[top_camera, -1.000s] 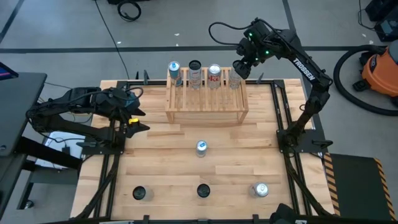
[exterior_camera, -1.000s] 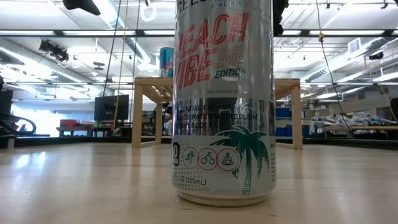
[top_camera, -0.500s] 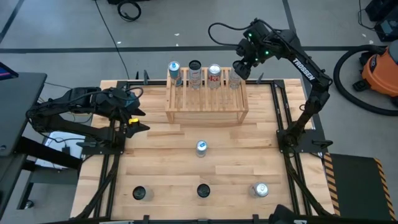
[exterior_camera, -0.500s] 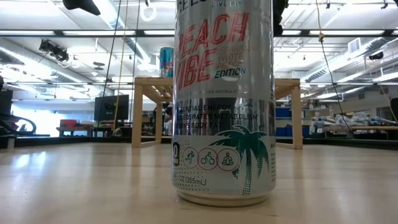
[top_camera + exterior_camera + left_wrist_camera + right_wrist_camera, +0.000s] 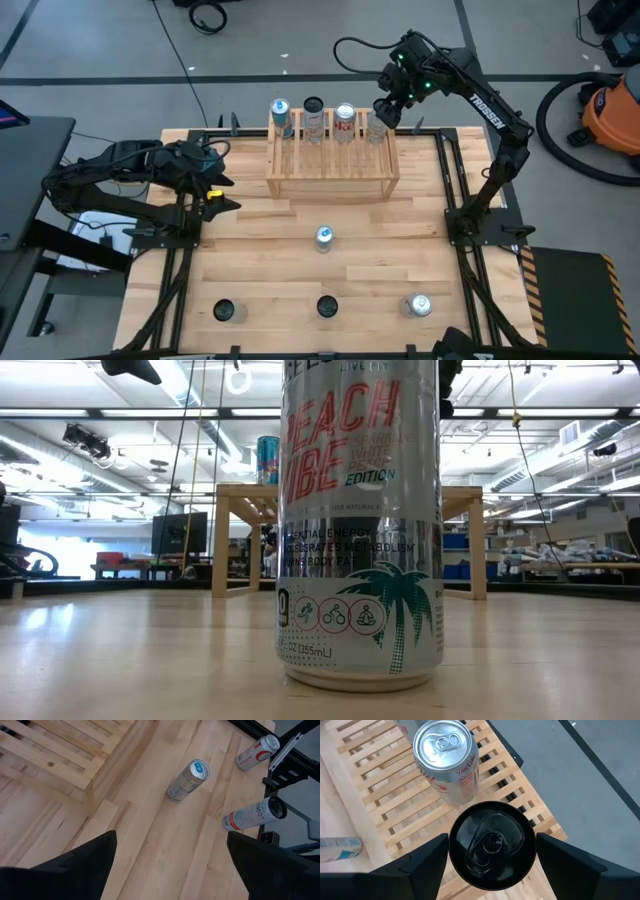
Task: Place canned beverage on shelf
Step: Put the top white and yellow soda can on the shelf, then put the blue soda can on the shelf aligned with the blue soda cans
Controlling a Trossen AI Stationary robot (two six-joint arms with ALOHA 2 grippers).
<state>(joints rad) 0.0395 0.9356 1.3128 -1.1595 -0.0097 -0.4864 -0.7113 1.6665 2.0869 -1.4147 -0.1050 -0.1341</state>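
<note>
Canned beverage [image 5: 492, 842], black-topped, stands at the right end of the shelf [image 5: 332, 172], just beside a Diet Coke can [image 5: 447, 757], upright, long axis vertical, lid and pull tab facing up. Left to right: left claw [image 5: 216, 194] waits released at the bench's [image 5: 260, 250] left edge. The shelf's back row has four cans, with this one last on the right. Right claw [image 5: 386, 108] sits straight over it, straddling it. Cannot tell whether it is clenched on the can or has let go, base hidden too. Judgement: placement looks nearly done, at most release and retreat left. Four more cans on the bench, e.g. centre can [image 5: 323, 237], still unshelved.
</note>
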